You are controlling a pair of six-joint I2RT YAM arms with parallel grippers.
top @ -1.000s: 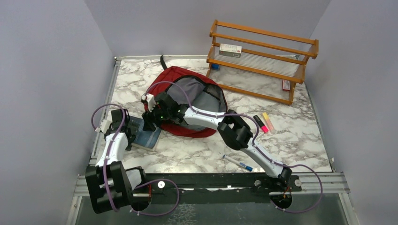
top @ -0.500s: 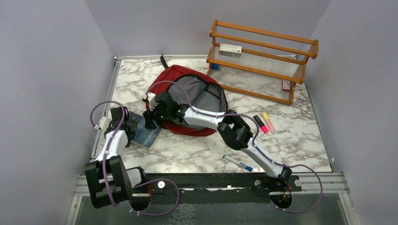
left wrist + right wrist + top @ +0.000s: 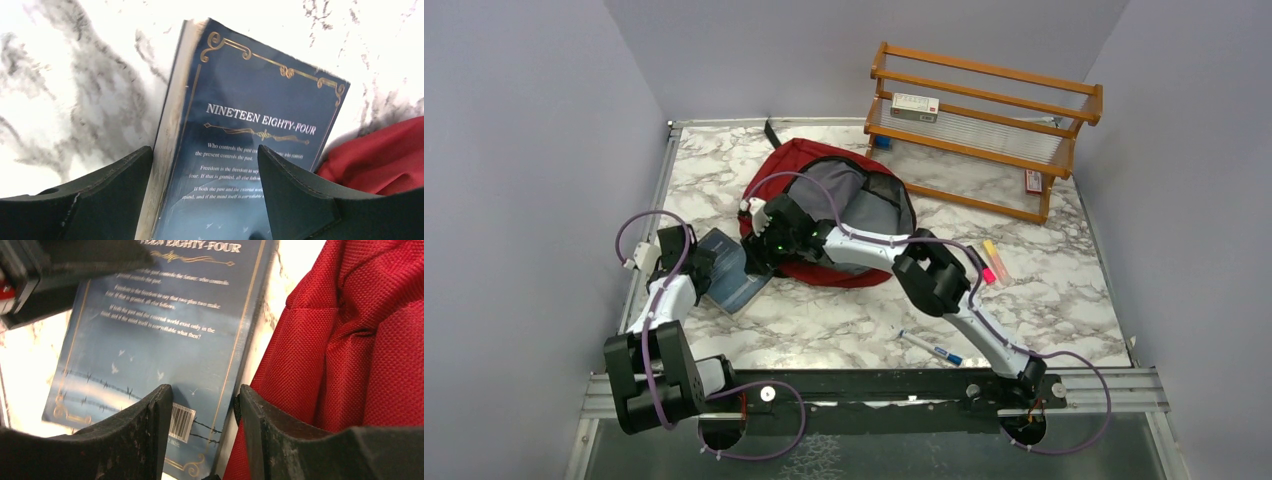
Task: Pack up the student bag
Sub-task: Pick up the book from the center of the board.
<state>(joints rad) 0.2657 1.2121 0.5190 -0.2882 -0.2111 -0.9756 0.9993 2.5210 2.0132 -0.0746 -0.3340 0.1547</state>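
The student bag (image 3: pixel 809 160) is a dark-red backpack lying open at the table's middle back, grey lining up; it also shows in the right wrist view (image 3: pixel 350 340). A dark-blue book (image 3: pixel 736 275), titled Nineteen Eighty-Four, sits tilted just left of the bag. My left gripper (image 3: pixel 696 266) holds the book's near end (image 3: pixel 235 100), one finger at the page edge and one on the cover, midway (image 3: pixel 205 160). My right gripper (image 3: pixel 759 250) is open (image 3: pixel 203 410), straddling the book's barcode corner (image 3: pixel 150 340) beside the bag's red fabric.
A wooden rack (image 3: pixel 984 135) stands at the back right with a white box (image 3: pixel 914 106) on its upper shelf. Highlighters (image 3: pixel 986 262) lie right of the bag. A pen (image 3: pixel 932 349) lies near the front edge. Walls close in on the left and right.
The left gripper has moved back, and the book has turned and tilted with it. The right gripper has shifted slightly right along the bag's edge.
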